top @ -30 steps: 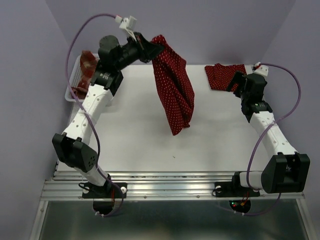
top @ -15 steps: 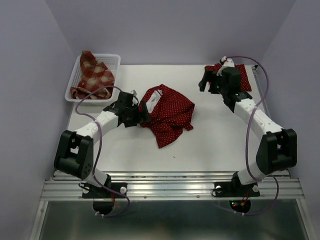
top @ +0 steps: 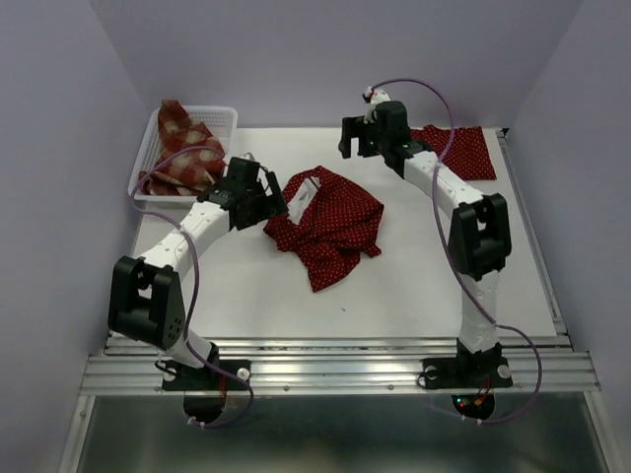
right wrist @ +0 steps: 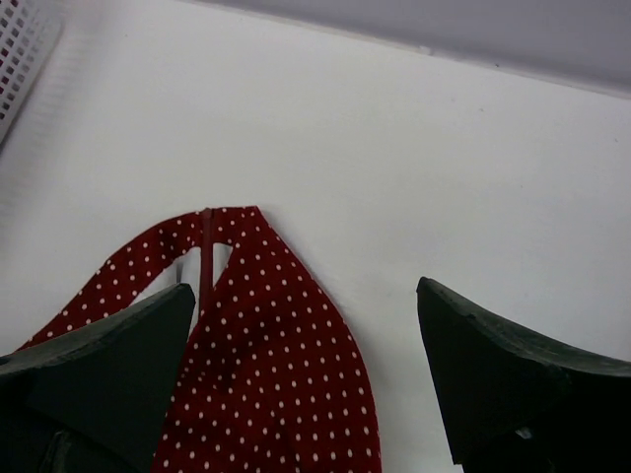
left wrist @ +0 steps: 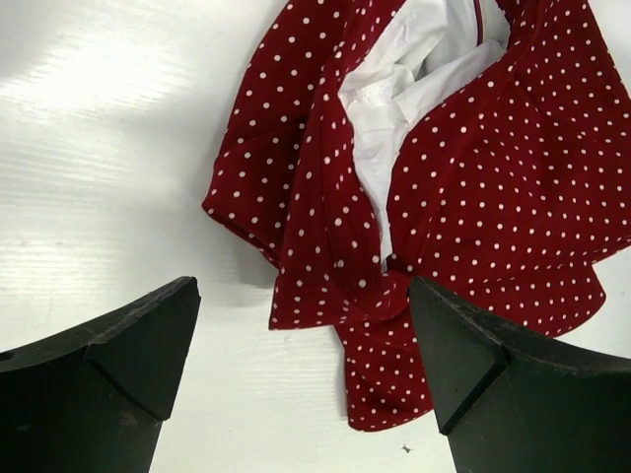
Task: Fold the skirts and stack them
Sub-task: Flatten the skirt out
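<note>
A dark red polka-dot skirt (top: 330, 227) lies crumpled in the middle of the table, its white lining (left wrist: 404, 89) showing. My left gripper (top: 268, 202) hovers open at its left edge, nothing between the fingers; in the left wrist view the skirt (left wrist: 473, 197) lies just ahead of the left gripper (left wrist: 301, 296). My right gripper (top: 353, 140) hangs open behind the heap, holding nothing; its wrist view shows the right gripper (right wrist: 306, 296) over the skirt's far corner (right wrist: 266, 365). A second polka-dot skirt (top: 463, 150) lies folded flat at the back right. The plaid skirt (top: 187, 148) sits in the basket.
The white mesh basket (top: 222, 113) stands at the back left corner of the table; its corner shows as the basket (right wrist: 20, 39) in the right wrist view. Purple walls close in the back and both sides. The right arm stretches across the back right.
My left gripper has opened and let go of the polka-dot skirt, which dropped from hanging to a heap on the table. The right arm has swung left, away from the folded skirt.
</note>
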